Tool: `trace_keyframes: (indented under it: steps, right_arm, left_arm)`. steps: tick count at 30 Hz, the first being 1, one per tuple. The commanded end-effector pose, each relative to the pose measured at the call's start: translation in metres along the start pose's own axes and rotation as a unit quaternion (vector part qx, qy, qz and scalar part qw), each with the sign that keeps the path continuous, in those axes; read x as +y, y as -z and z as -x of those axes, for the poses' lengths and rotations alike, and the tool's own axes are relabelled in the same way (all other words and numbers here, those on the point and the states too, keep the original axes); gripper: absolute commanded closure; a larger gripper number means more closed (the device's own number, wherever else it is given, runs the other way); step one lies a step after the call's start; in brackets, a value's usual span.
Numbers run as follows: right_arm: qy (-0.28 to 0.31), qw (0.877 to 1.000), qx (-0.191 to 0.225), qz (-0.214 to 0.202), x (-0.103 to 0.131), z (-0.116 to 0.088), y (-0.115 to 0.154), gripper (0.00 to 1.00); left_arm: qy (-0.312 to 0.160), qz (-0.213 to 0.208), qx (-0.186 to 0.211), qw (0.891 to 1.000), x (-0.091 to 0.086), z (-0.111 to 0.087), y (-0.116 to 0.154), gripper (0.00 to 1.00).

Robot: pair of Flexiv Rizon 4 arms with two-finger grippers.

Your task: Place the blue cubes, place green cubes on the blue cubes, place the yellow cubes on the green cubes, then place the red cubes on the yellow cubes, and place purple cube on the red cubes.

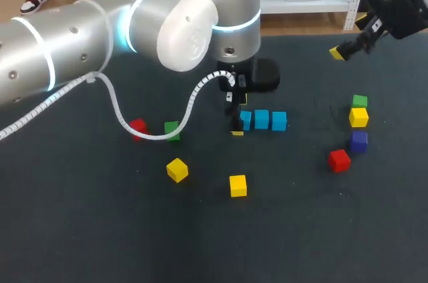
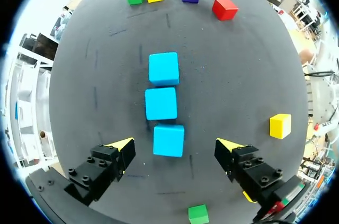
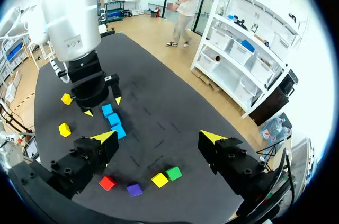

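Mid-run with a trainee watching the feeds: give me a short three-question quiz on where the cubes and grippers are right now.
1. True or false: the three blue cubes lie in one row on the table.
2. How many yellow cubes are on the table? A: two. B: three. C: four.
3. Fill the gap: the left gripper, over the end of the blue row, is ___ (open or shut).

Key: 1 true; 2 B; 3 open.
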State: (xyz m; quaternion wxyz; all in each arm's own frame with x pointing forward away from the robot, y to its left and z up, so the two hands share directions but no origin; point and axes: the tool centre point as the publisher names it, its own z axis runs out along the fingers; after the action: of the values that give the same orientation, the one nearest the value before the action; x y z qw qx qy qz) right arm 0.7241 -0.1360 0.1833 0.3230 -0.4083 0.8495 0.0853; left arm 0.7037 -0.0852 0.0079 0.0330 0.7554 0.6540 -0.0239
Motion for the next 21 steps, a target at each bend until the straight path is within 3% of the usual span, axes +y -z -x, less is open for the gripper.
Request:
trace_keyframes:
  steps: [1,3,7,9,12,21]
  right_arm:
    - [-0.001,1.0,0.0,-0.005,0.0022,-0.001,0.0006,0.0]
    - [-0.001,1.0,0.0,-0.005,0.0022,-0.001,0.0006,0.0]
    - [-0.001,1.0,0.0,-0.005,0.0022,-0.001,0.0006,0.0]
    - [-0.001,1.0,0.0,-0.005,0.0022,-0.001,0.0006,0.0]
    - [-0.001,1.0,0.0,-0.005,0.0022,-0.001,0.0006,0.0]
    - [-0.001,1.0,0.0,-0.005,0.0022,-0.001,0.0006,0.0]
  left_arm:
    - [-0.002,-0.01,0.009,1.0,0.0108,0.0069,-0.0035,0.0]
    - [-0.002,-0.012,0.011,1.0,0.0122,0.0072,-0.0054,0.0]
    - [0.004,-0.016,0.013,1.0,0.0141,0.0064,-0.0084,0.14]
    - [0.008,-0.017,0.015,1.0,0.0148,0.006,-0.0093,0.23]
    - [0.02,-0.018,0.016,1.0,0.0164,0.0052,-0.0104,0.48]
    - [0.031,-0.021,0.012,0.999,0.0159,0.0038,-0.0105,0.66]
